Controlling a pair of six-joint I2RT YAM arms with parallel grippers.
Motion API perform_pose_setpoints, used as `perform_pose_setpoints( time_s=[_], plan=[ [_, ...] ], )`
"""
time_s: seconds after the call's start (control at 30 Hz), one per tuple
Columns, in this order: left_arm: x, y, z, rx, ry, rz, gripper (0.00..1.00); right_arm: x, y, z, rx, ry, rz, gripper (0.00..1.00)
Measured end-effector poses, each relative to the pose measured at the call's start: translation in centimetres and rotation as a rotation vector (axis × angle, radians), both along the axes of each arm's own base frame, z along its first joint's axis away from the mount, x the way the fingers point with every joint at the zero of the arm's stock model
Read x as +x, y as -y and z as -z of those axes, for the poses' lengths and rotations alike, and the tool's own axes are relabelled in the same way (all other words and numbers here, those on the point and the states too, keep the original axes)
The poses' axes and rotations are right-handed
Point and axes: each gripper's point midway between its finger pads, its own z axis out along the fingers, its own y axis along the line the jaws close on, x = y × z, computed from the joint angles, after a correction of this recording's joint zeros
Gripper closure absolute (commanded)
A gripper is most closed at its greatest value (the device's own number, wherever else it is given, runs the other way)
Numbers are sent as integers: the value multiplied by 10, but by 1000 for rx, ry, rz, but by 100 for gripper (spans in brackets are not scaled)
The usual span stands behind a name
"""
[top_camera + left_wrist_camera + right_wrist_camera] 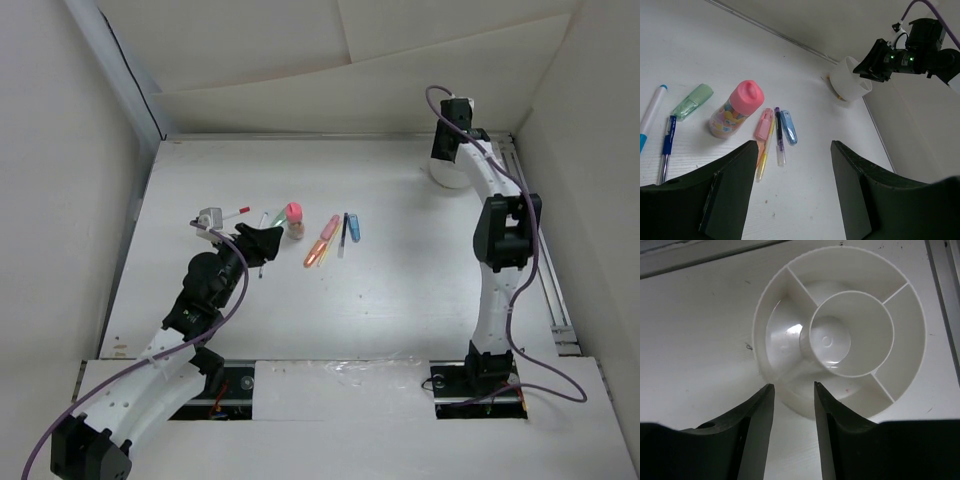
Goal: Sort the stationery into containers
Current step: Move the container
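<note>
left gripper [794, 149]: jaws wide, empty, just near of pink-capped bottle [735, 110]
right gripper [793, 390]: narrow gap, empty, above cup [855, 340], far right

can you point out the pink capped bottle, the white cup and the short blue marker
pink-capped bottle [735, 111]: left wrist view, upper body under the cap
white cup [827, 340]: right wrist view, floor of the middle compartment
blue marker [788, 127]: left wrist view, middle of its barrel
</note>
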Motion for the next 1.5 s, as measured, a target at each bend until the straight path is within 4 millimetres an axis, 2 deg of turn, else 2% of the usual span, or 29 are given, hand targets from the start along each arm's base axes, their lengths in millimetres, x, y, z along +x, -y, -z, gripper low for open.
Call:
perform_pose_setpoints(
  time_s=[0.13,0.27,0.4,0.5,0.63,0.77,0.9,1.0,1.23,1.37,1.5],
  plan=[
    [0,0,-1,-2,2,3,43,4,11,10,37,-16,-17,57],
    [0,1,-1,-3,5,3,43,7,14,11,61,-15,-43,57],
    [0,1,-1,-4,5,5,43,8,9,11,71,-18,-76,73],
    [0,1,-1,-4,5,6,43,8,5,13,80,-19,-97,74],
    [0,1,-1,-4,5,6,43,4,2,15,92,-19,-118,56],
    [-1,2,-1,-4,5,11,43,-7,-3,17,109,-34,-137,55],
    [-1,3,-1,-4,4,16,43,-9,-5,17,119,-36,-148,55],
    [-1,3,-1,-4,4,17,43,-9,-6,17,123,-37,-154,47],
    [-1,3,-2,-5,5,17,43,-8,-9,10,128,-25,-177,39],
    [-1,3,-3,-6,9,17,43,-4,-13,-3,137,-9,-199,39],
    [-1,3,-3,-7,11,17,43,-1,-18,-12,149,11,-227,47]
  ],
)
